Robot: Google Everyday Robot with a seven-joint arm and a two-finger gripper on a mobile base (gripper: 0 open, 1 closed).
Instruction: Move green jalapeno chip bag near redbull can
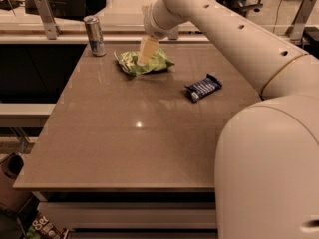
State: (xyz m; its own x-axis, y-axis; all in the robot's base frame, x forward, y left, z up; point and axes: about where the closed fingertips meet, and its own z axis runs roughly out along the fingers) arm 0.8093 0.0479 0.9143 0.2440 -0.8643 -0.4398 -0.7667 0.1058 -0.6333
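The green jalapeno chip bag [149, 63] lies crumpled on the brown table [124, 138] at the far middle. The redbull can [94, 35] stands upright at the far left corner, about a hand's width to the left of the bag. My gripper [146, 58] comes down from the arm above and hangs open above the bag. Its lower end covers part of the bag's middle.
A small dark-blue wrapped bar [203, 87] lies to the right of the bag. My arm's large white body [269, 148] fills the right side of the view. A rail with metal brackets [46, 14] runs behind the table. The table's front edge is near the bottom.
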